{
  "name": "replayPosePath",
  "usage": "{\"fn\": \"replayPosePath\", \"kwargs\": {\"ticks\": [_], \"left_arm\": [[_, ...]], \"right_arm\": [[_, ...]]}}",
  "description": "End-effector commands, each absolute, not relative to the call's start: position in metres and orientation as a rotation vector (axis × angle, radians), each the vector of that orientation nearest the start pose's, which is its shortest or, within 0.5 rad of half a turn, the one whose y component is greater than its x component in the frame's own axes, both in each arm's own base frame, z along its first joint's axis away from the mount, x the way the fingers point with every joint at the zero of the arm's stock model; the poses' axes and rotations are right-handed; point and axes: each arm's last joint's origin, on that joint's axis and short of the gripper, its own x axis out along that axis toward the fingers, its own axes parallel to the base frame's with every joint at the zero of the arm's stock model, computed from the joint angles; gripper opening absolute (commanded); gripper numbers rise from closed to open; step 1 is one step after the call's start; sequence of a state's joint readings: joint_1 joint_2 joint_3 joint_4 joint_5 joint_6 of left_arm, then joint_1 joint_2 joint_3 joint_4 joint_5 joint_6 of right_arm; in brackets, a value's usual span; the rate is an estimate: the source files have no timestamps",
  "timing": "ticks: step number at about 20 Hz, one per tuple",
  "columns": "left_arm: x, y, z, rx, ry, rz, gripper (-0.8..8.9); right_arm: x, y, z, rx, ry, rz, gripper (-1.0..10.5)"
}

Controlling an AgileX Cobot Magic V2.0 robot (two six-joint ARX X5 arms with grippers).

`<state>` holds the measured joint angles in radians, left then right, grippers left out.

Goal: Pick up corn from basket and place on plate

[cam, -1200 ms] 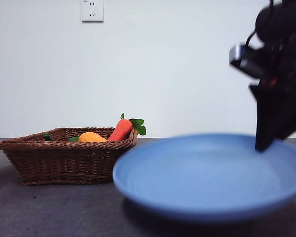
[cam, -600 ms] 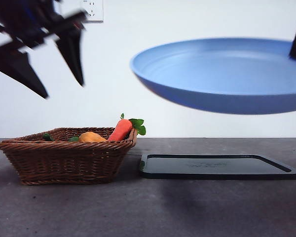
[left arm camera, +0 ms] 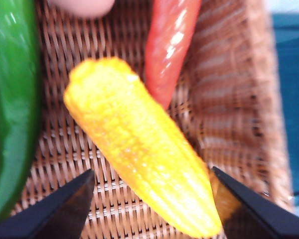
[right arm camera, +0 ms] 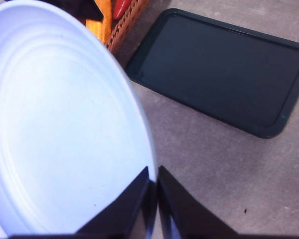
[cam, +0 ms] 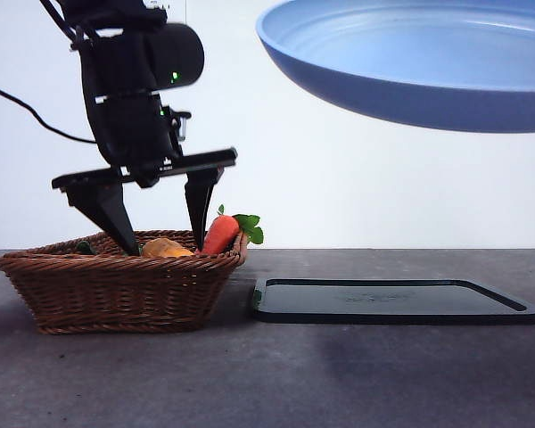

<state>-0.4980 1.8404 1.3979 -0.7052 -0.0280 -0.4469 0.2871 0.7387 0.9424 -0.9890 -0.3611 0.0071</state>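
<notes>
Since half a second ago, my left tool (cam: 160, 239) has dropped into the basket (cam: 116, 290). Left wrist: jaws wide, straddling the corn (left arm camera: 139, 164), ungrasped. Right wrist: right tool (right arm camera: 153, 185) pinches the plate (right arm camera: 60, 124), aloft.

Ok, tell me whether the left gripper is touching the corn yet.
Apart. In the left wrist view the left gripper has its jaws open, one on each side of the corn, with wicker showing between.
</notes>
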Motion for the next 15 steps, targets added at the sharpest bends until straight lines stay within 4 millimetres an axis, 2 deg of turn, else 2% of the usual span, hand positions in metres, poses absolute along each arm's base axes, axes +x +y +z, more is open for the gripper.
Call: {"fn": "replayPosePath", "kwargs": {"ticks": [1,9,12,15], "left_arm": [[0.339,-0.186,0.209,-0.122,1.187,-0.128,3.79],[0.345,-0.19,0.193,-0.141,1.205,-0.107,3.64],[0.343,-0.193,0.193,-0.158,1.208,-0.106,2.58],[0.343,-0.193,0.193,-0.157,1.211,-0.106,1.99]], "right_arm": [[0.112,0.044,0.33,0.034,0.772,0.622,0.0],[0.112,0.044,0.329,0.012,0.765,0.635,0.0],[0.112,0.044,0.329,0.006,0.762,0.637,0.0],[0.112,0.044,0.329,0.005,0.763,0.637,0.0]]}}
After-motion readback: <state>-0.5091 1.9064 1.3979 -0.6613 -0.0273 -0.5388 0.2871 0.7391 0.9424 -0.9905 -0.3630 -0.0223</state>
